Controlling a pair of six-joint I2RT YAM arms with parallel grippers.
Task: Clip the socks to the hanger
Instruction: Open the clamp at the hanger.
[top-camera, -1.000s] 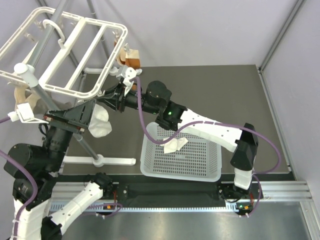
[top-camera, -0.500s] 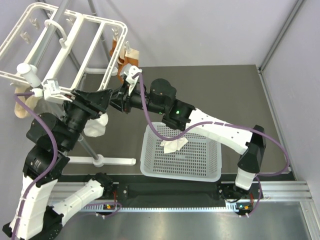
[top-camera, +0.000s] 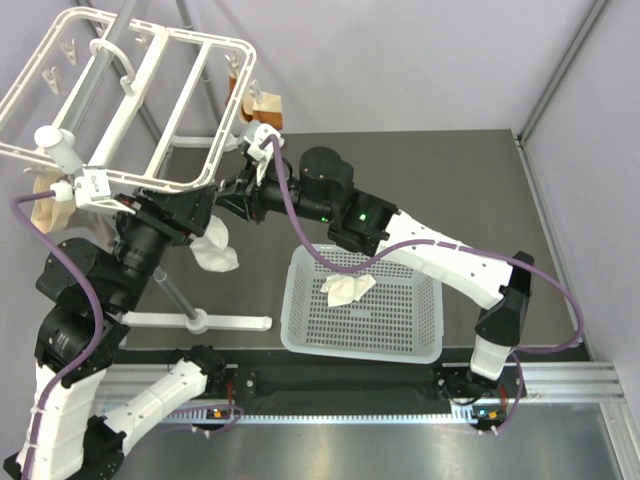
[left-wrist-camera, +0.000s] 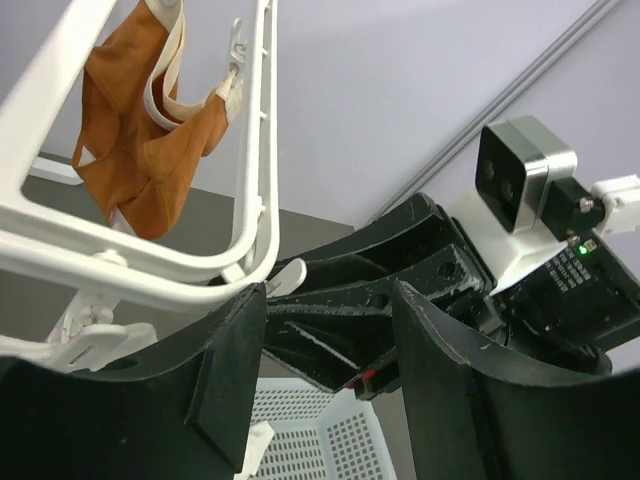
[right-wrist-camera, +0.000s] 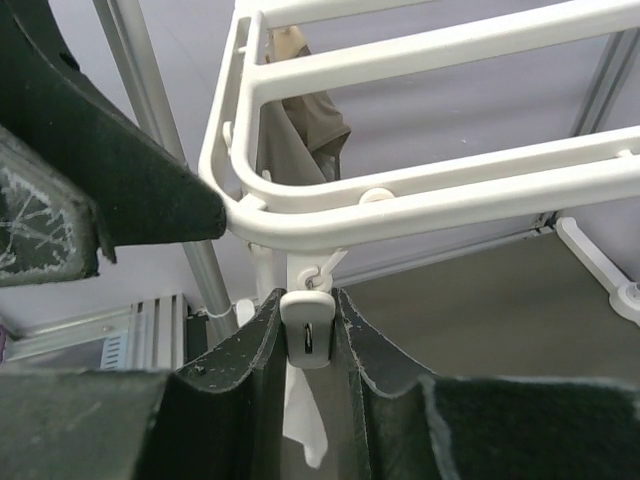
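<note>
Lying nearest the arm bases, a white perforated plastic basket (top-camera: 392, 322) holds one small plain white fabric sock (top-camera: 347, 289), crumpled on the mesh near its far left corner. Left of the basket and above the table, the second small white fabric sock (top-camera: 216, 247) hangs limp, its lower end free, just in front of the slanting grey metal pole (top-camera: 175, 290) of the stand.

Right above that hanging sock the two arms meet. The left gripper (left-wrist-camera: 328, 330) has its black fingers (left-wrist-camera: 235, 370) spread well apart with nothing gripped between them; through the gap the left wrist view shows the black body of the other arm. One left finger sits just beside the rounded corner of the large white plastic rectangular hanger (right-wrist-camera: 450, 200).

The right gripper (right-wrist-camera: 306, 296) points level, to the left, at that same corner, its two fingers pinched together on a small white plastic clip (right-wrist-camera: 307, 335) that dangles from the frame's edge. The hanging sock drops straight down from behind this clip, between the right fingers; whether the clip's mouth actually bites the fabric is hidden by the fingers.

Farther back, a beige sock (right-wrist-camera: 310, 125) hangs from the hanger's far side, and an orange-brown sock with pale trim (left-wrist-camera: 140, 130) is clipped to another edge of the frame.
</note>
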